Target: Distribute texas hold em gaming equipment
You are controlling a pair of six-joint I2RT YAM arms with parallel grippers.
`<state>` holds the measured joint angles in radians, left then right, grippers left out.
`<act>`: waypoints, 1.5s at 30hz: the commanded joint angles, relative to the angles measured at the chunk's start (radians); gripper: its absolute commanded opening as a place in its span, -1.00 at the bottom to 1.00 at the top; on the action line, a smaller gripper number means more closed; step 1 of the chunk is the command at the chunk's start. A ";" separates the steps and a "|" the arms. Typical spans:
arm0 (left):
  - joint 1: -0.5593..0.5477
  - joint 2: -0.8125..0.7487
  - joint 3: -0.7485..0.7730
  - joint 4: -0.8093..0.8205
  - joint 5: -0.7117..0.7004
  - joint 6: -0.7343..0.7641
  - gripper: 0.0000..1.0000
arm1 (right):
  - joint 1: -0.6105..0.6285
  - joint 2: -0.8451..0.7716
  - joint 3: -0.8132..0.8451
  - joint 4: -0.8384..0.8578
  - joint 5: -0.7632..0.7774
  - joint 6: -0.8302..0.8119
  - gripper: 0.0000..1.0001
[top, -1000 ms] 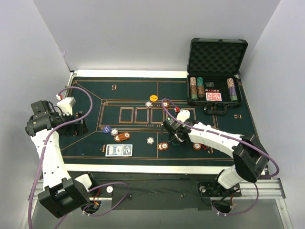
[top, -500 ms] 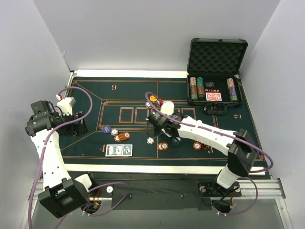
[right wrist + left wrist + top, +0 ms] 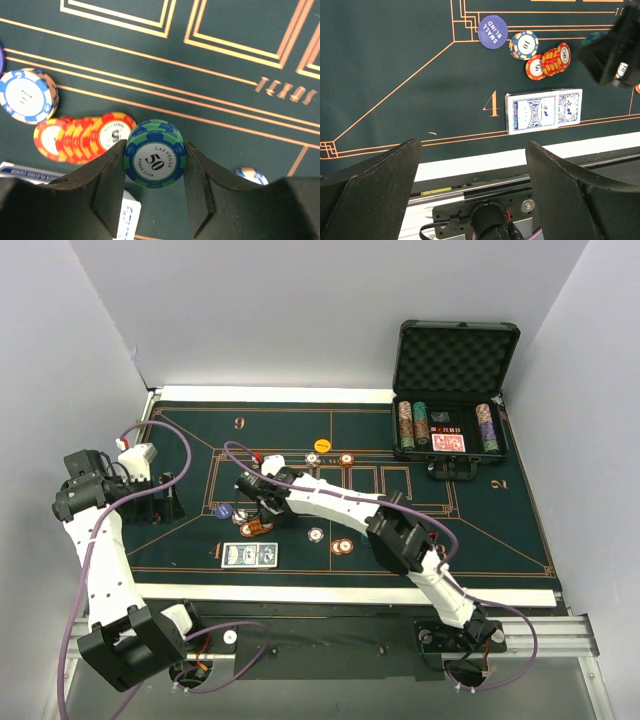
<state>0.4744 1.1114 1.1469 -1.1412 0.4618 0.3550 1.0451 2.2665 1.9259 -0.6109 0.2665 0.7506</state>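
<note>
At lower centre of its wrist view, right gripper [image 3: 154, 150] clamps a teal chip stack [image 3: 155, 161] — left gripper [image 3: 472, 150] gapes wide.

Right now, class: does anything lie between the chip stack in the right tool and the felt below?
Nothing visible does; the red chips lie close beside the chip stack, and the felt directly under it is hidden.

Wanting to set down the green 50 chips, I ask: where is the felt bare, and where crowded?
Bare: the felt around the 9, and the stretch around the 2, near side of the case. Crowded: by the 4, where the small blind button, red-yellow chips and blue-backed cards cluster beside the right claw holding the green 50 chips.
</note>
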 commanded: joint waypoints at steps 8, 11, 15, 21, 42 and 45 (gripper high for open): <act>0.018 0.022 0.005 0.043 0.023 0.032 0.93 | -0.056 0.168 0.235 -0.056 -0.059 -0.042 -0.45; 0.020 0.031 0.002 0.047 0.026 0.035 0.93 | -0.060 0.189 0.263 -0.052 -0.076 -0.040 -0.44; 0.023 0.038 -0.010 0.061 0.028 0.035 0.93 | -0.059 0.220 0.281 -0.052 -0.101 -0.037 -0.44; 0.029 0.042 -0.018 0.064 0.031 0.041 0.93 | -0.037 0.258 0.311 -0.050 -0.130 -0.036 -0.44; 0.030 0.015 -0.013 0.043 0.040 0.033 0.93 | -0.039 0.140 0.245 -0.072 -0.095 -0.066 0.33; 0.030 0.008 -0.009 0.038 0.038 0.030 0.93 | -0.043 0.050 0.211 -0.101 -0.058 -0.088 0.35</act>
<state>0.4984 1.1481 1.1221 -1.1091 0.4767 0.3775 1.0084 2.4714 2.1731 -0.6140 0.1535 0.6956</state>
